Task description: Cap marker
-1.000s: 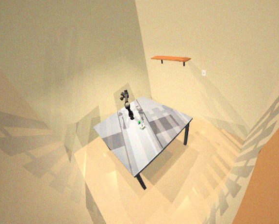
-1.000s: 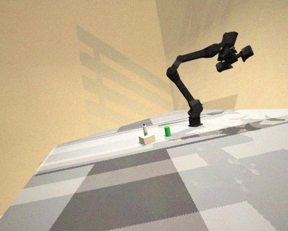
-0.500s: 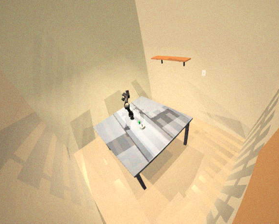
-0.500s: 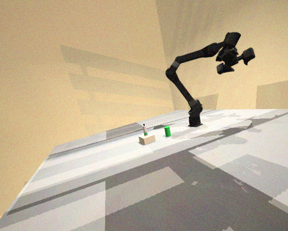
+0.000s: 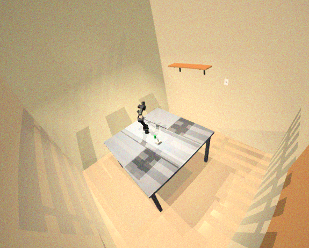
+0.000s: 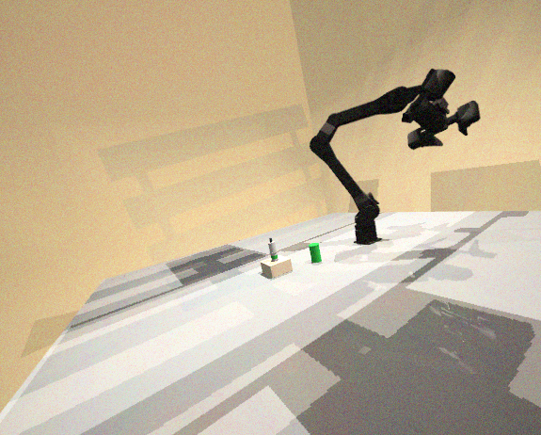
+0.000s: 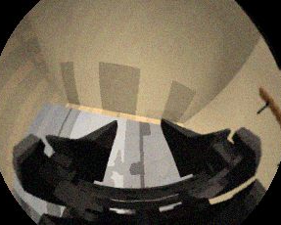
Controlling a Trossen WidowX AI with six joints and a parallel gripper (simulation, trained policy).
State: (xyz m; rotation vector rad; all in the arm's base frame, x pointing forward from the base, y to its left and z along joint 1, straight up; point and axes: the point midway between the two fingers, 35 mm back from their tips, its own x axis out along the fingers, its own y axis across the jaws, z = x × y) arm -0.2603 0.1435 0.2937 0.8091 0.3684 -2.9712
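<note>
The marker (image 5: 158, 139) (image 6: 272, 249) stands upright in the holder block (image 5: 158, 143) (image 6: 277, 268), its dark tip bare and pointing up. The green cap (image 5: 155, 137) (image 6: 315, 253) stands loose on the table, a little apart from the block on the side toward the arm's base. My gripper (image 6: 453, 137) (image 7: 139, 122) is open and empty, raised high above the table, well away from the cap and marker. In the wrist view the two fingers stand apart with only table and wall showing between them; neither marker nor cap shows there.
The table (image 5: 128, 139) (image 6: 206, 339) carries a patchwork of light and dark patches and shadows. The arm's base (image 6: 367, 230) stands beyond the cap in the exterior view. An orange shelf (image 5: 190, 66) hangs on the wall, away from the table.
</note>
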